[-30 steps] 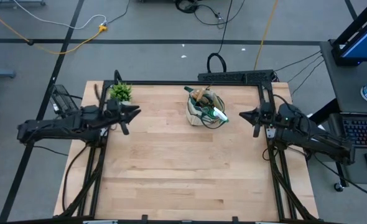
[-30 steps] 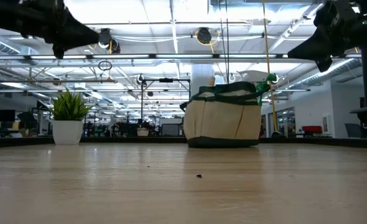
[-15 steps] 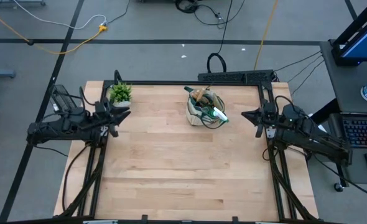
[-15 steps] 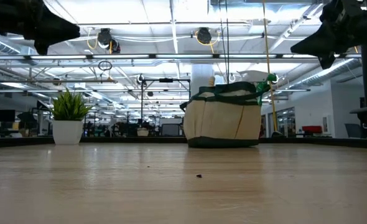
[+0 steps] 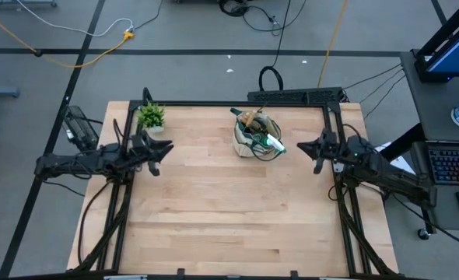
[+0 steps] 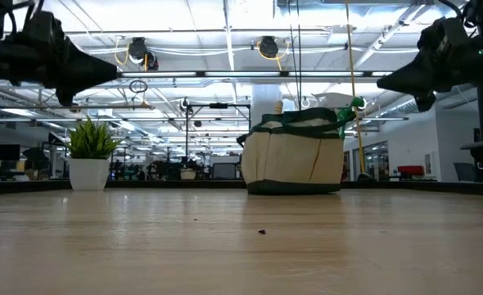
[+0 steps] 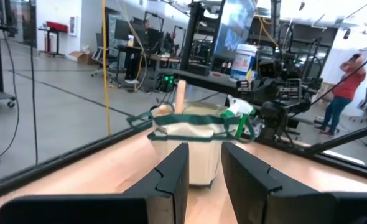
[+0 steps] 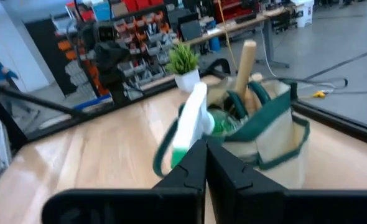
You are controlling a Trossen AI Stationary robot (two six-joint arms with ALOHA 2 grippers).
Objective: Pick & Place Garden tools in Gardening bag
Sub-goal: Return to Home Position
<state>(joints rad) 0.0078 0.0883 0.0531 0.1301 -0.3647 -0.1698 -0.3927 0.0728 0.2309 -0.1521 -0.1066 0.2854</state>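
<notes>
— Spotted the bag [image 5: 249, 145] where?
— At twelve o'clock on the worktop [image 5: 229, 210], stuffed, with a spray bottle [image 5: 271, 142] and a wooden handle [image 5: 249, 118] poking out. Judged the packing done.
— And the arms?
— Found the left tool [image 5: 169, 147] at nine o'clock, fingers parted, empty. Found the right tool [image 5: 302, 145] at three, clenched on nothing. Hovered clear of the bag, probably for homing.

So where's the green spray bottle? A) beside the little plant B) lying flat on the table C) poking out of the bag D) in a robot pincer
C: the spray bottle sticks out of the top of the gardening bag, while the left pincer and right pincer hang apart from it at the table's sides, holding nothing.
</notes>
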